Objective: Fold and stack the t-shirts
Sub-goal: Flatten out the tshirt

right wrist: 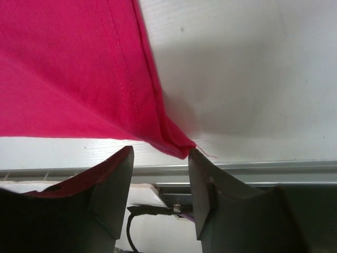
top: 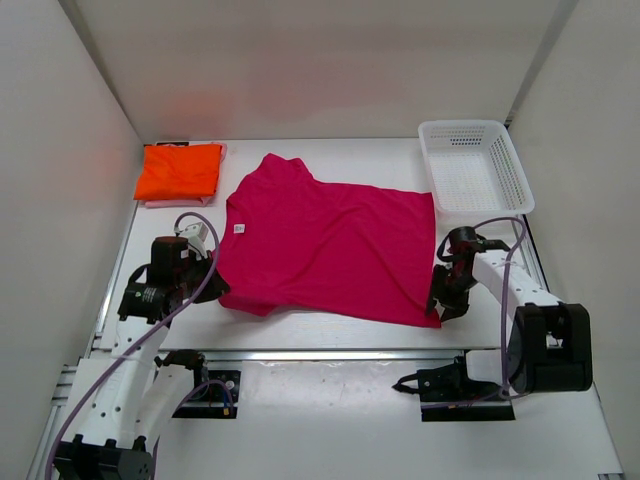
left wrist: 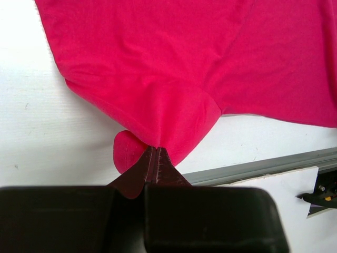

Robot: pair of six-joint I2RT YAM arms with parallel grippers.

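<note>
The left gripper (left wrist: 156,158), its fingers pressed together, pinches a bunched fold of the magenta t-shirt (left wrist: 174,68) at the garment's 8 o'clock edge in the overhead view. The right gripper (right wrist: 160,155) stands with its fingers spread at the shirt's 4 o'clock corner. The stitched hem corner hangs just above the gap between the fingers, and the wrist view does not settle whether either finger touches it. The magenta t-shirt (top: 330,245) lies spread flat across the middle of the white table (top: 330,150), with its collar toward 10 o'clock and shallow wrinkles across the body. At the table's 10 o'clock corner a folded orange t-shirt (top: 180,170) rests on top of a light pink t-shirt (top: 152,204), which shows only as a pale edge beneath it. A white mesh basket (top: 470,124) sits at the table's 1 o'clock corner, apart from the shirt.
</note>
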